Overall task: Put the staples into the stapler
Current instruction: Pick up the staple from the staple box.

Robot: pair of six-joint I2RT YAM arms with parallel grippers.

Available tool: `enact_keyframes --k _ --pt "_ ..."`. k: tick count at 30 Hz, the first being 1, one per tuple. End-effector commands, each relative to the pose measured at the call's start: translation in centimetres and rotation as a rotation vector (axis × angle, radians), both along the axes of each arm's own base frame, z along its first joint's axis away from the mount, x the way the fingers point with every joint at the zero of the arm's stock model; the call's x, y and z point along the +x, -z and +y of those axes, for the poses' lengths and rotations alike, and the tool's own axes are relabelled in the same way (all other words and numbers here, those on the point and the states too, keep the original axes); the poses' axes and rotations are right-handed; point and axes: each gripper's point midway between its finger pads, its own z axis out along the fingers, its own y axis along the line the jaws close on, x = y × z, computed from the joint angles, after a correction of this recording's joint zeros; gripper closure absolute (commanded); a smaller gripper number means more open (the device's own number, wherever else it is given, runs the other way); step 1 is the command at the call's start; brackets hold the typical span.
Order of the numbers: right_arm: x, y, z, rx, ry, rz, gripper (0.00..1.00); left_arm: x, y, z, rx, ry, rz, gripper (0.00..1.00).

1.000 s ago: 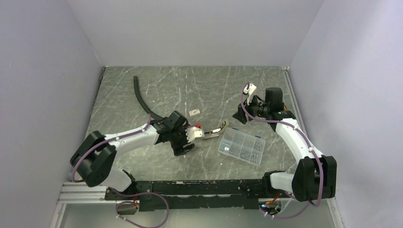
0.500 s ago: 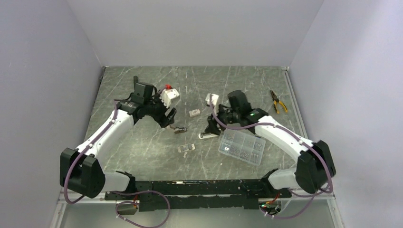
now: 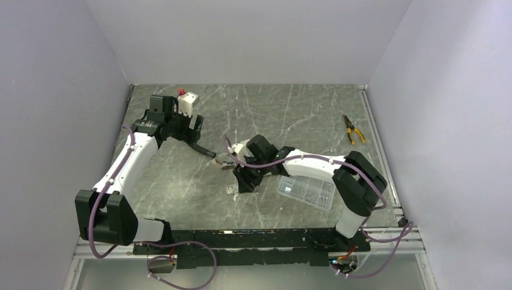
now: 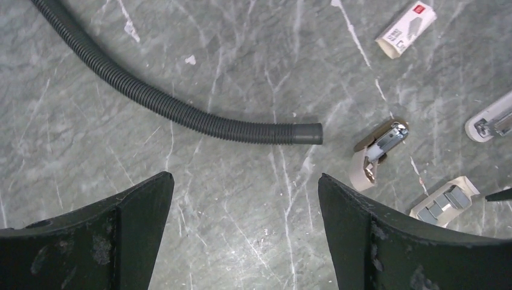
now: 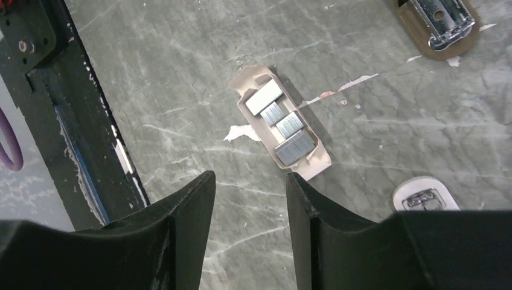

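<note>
The stapler [image 4: 379,152] lies on the table, its olive-grey arm turned so the metal channel shows; it also shows in the right wrist view [image 5: 439,25] and from above [image 3: 226,162]. A white metal-lined part [image 4: 490,122] lies apart from it. The staples [image 5: 281,124] sit in several silver strips in an open beige tray [image 3: 232,190]. My right gripper [image 5: 249,178] hovers just short of that tray, open with a narrow gap and nothing between its fingers. My left gripper [image 4: 244,181] is wide open over bare table at the far left, holding nothing.
A black corrugated hose [image 4: 181,115] ends just ahead of my left gripper. A small staples box [image 4: 407,27] lies beyond it. A clear compartment box [image 3: 307,187] sits right of my right gripper, and pliers [image 3: 352,128] lie at the far right. The black front rail [image 5: 66,115] runs beside the tray.
My left gripper opened a little wider, rose and moved away to the back left. My right arm crossed from the right to the middle, over the staples tray, its jaws narrowing.
</note>
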Motion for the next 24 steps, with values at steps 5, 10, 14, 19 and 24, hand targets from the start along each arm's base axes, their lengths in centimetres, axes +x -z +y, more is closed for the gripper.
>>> enact_keyframes --k 5,10,14,19,24 --pt "1.1 -1.2 2.8 0.039 0.056 0.042 0.51 1.2 -1.1 0.8 -0.037 -0.087 -0.026 0.06" --pt "1.2 -0.6 2.8 0.017 0.061 0.058 0.52 1.3 -1.3 0.7 -0.045 -0.087 -0.034 0.06" --pt "1.2 -0.1 2.9 0.006 0.06 0.072 0.52 1.1 -1.6 0.4 -0.061 -0.076 -0.032 0.07" --pt "1.1 0.7 2.9 -0.015 0.06 0.091 0.54 1.0 -1.9 0.2 -0.072 -0.07 -0.045 0.07" --pt "1.2 1.1 2.7 -0.032 0.065 0.091 0.56 0.7 -2.0 0.1 -0.074 -0.064 -0.053 0.07"
